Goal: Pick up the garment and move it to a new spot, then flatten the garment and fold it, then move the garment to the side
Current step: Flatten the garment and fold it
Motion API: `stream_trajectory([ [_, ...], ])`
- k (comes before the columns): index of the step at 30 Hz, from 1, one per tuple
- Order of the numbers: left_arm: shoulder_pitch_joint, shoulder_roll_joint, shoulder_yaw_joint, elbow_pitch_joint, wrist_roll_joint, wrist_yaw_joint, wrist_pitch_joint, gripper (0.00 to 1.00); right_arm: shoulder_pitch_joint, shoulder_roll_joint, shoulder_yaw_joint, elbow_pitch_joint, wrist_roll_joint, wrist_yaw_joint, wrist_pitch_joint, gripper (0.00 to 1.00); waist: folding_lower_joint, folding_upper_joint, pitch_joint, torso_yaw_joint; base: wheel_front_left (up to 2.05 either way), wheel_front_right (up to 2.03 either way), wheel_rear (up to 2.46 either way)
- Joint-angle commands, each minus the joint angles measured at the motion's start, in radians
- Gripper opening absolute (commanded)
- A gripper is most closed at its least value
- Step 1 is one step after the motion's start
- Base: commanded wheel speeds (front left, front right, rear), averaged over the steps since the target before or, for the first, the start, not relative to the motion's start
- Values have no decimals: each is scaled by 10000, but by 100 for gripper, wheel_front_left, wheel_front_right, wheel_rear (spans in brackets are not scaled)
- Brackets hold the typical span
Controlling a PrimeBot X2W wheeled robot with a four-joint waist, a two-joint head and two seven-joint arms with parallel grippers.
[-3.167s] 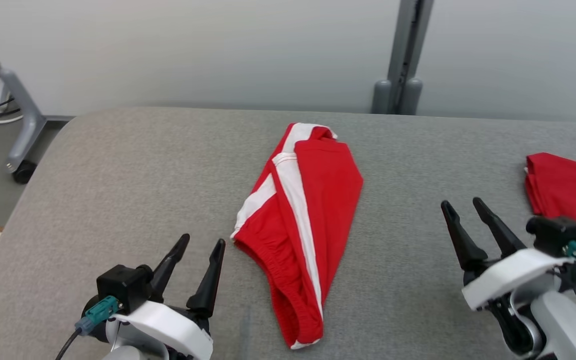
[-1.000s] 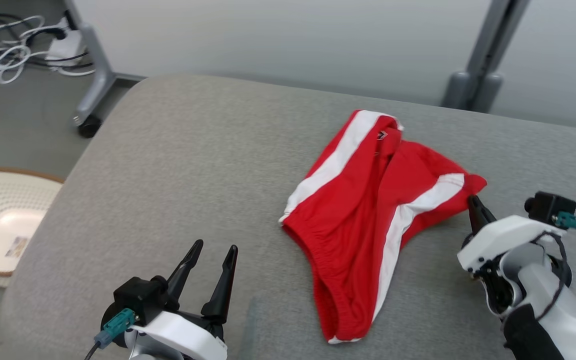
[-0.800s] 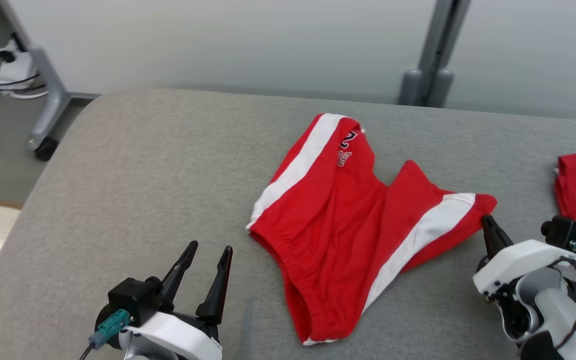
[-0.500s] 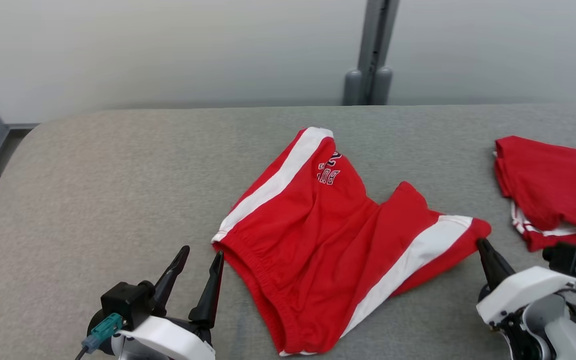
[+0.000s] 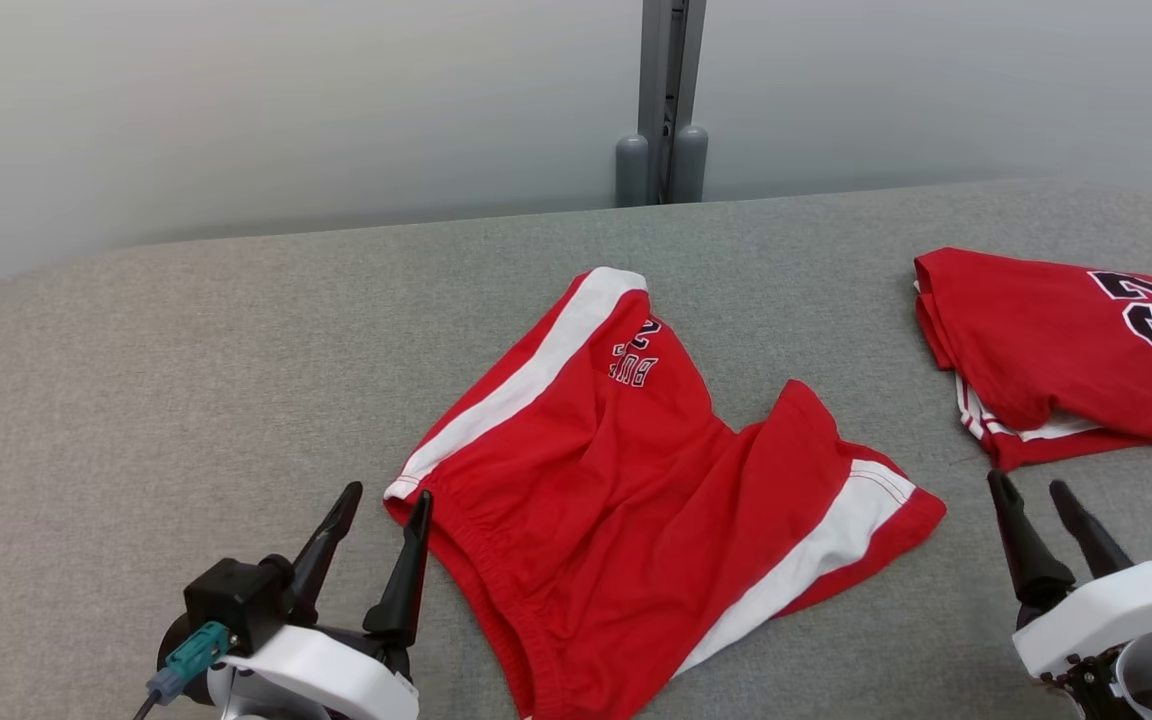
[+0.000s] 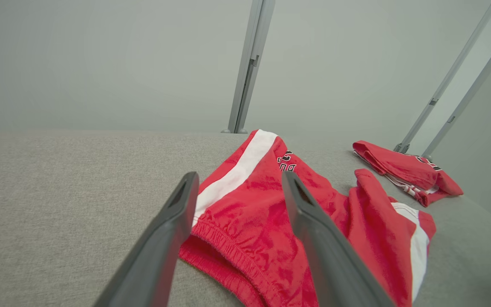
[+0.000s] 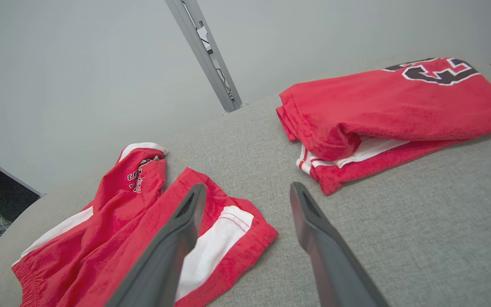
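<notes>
Both grippers stood released and held nothing. The left gripper (image 5: pixel 387 494) had its tips just beside the waistband of the red shorts (image 5: pixel 636 480). The right gripper (image 5: pixel 1027 483) sat a little clear of the striped leg hem, which lay to its left. The red shorts lay spread on the counter (image 5: pixel 186 350) between the two grippers, rumpled at the middle. I judged the relocation done and the flattening partway, with folding and moving aside not yet begun. A folded jersey (image 5: pixel 1056 350) lay just beyond the right gripper.

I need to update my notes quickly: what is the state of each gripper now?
Left gripper: open, holding nothing, beside the waistband of the red shorts.
Right gripper: open, holding nothing, near the leg hem.
</notes>
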Motion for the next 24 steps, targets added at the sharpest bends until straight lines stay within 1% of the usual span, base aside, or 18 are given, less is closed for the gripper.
stream_trajectory([
  [1, 1, 55, 129, -70, -69, 105, -95, 100, 219, 142, -133, -676, -402, 3, -250, 100, 0, -1, -77, 83, 0, 0, 0],
  [2, 1, 55, 129, -70, -69, 105, -95, 100, 219, 142, -133, -676, -402, 3, -250, 100, 0, -1, -77, 83, 0, 0, 0],
  [4, -18, 69, 205, -132, -57, 180, -152, 100, 247, 281, -173, -1176, -640, 3, -505, 100, 0, -1, -136, 195, 0, 0, 0],
  [9, 19, 101, 555, -391, -15, 396, -339, 100, 239, 366, -121, -1901, -1215, 3, -1584, 100, 0, -1, -210, 460, 0, 0, 0],
  [11, 102, 107, 685, -504, 59, 485, -398, 100, 239, 352, -146, -1926, -1451, 3, -1942, 100, 0, -1, -215, 527, 0, 0, 0],
  [13, 213, 94, 680, -556, 108, 450, -436, 100, 243, 319, -92, -1789, -1668, 3, -2080, 100, 0, -1, -185, 595, 0, 0, 0],
  [14, 250, 103, 558, -532, 140, 329, -438, 100, 225, 333, -66, -1717, -1724, 3, -2163, 100, 0, -1, -162, 626, 0, 0, 0],
  [15, 257, 114, 284, -522, 159, 64, -279, 100, 210, 356, -36, -1652, -1761, 3, -2195, 100, 0, -1, -133, 654, 0, 0, 0],
  [16, 274, 192, -78, -486, 235, -258, -12, 100, 195, 384, -4, -1585, -1766, 3, -2244, 100, 0, -1, -103, 682, 0, 0, 0],
  [18, 330, 411, -698, -406, 280, -628, 645, 100, 125, 399, -18, -1466, -1752, 3, -2314, 100, 0, -1, -35, 715, 0, 0, 0],
  [19, 392, 426, -1031, -406, 136, -778, 1054, 100, 82, 418, -31, -1411, -1740, 3, -2341, 100, 0, -1, 6, 720, 0, 0, 0],
  [21, 403, 623, -1734, -506, 33, -984, 1919, 100, 15, 414, -40, -1347, -1738, 3, -2378, 100, 0, -1, 56, 715, 0, 0, 0],
  [24, 379, 905, -2545, -771, -405, -1116, 3060, 100, -74, 367, -107, -1241, -1754, 3, -2440, 100, 0, -1, 121, 673, 0, 0, 0],
])
